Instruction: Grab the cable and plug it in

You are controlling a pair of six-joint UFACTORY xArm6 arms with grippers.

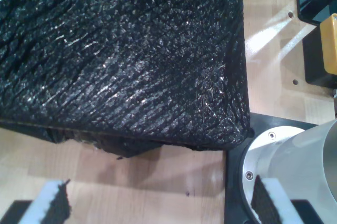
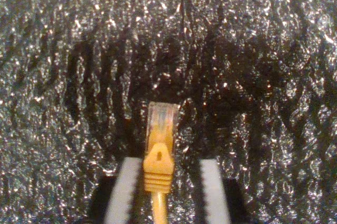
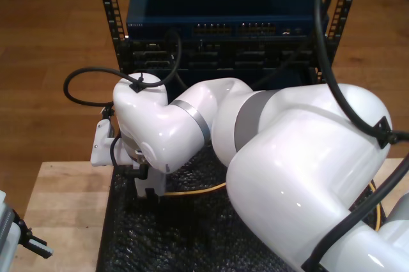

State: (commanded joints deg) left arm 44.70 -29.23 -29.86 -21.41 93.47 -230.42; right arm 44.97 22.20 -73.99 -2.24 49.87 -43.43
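Cable (image 2: 158, 155): yellow-orange, thin, limp; clear plug tip stiff, light, brittle. Lies on black foam mat (image 2: 263, 50), boot between my second gripper (image 2: 164, 192) pads, grip unconfirmed. Best hold: ribbed boot. My first gripper (image 1: 158, 203) spread, empty, over counter (image 1: 158, 176).

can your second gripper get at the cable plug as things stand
Probably yes: the cable's clear plug lies on the black mat between my second gripper's open pads, nothing in between.
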